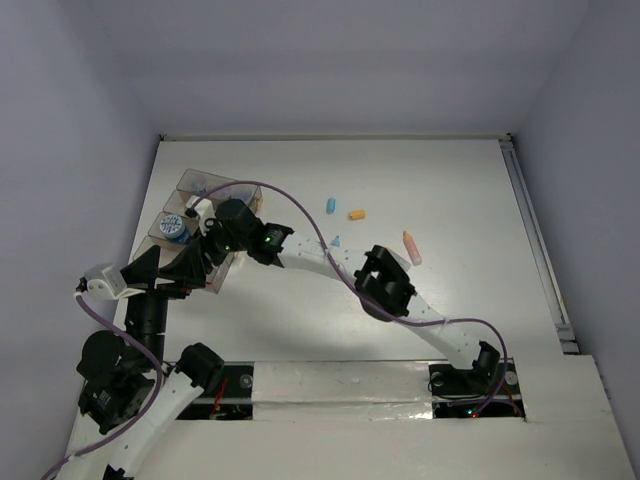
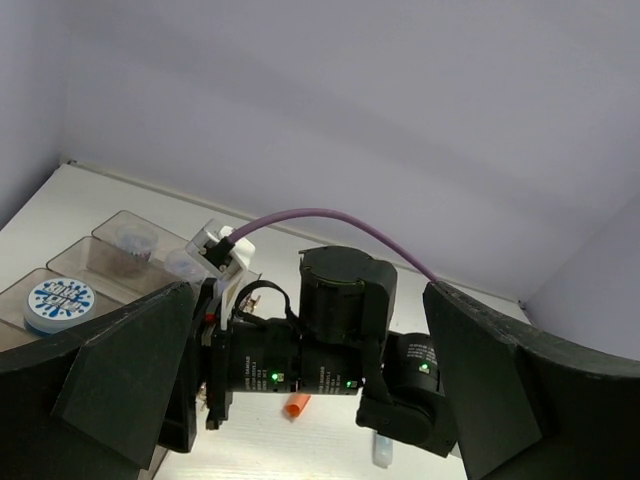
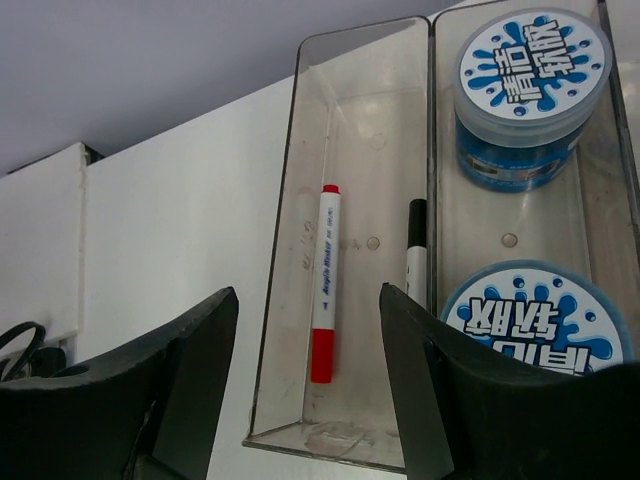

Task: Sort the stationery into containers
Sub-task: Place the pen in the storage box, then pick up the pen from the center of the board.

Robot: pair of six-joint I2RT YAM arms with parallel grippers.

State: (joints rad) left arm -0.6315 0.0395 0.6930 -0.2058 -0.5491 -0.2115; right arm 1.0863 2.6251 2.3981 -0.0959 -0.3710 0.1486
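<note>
I'm seeing left gripper (image 2: pixel 315 345) and right gripper (image 3: pixel 305 300) hanging open, empty; the right risks clipping the bin (image 3: pixel 365 150) holding the red pen (image 3: pixel 325 285).

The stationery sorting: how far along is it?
Done: a red pen and black-capped pen lie in one clear bin, two blue-topped tubs in the next one. In hand: nothing; both the right gripper, over the pens, and the left gripper are open. Left: a blue marker, orange marker and pink marker on the table.
</note>
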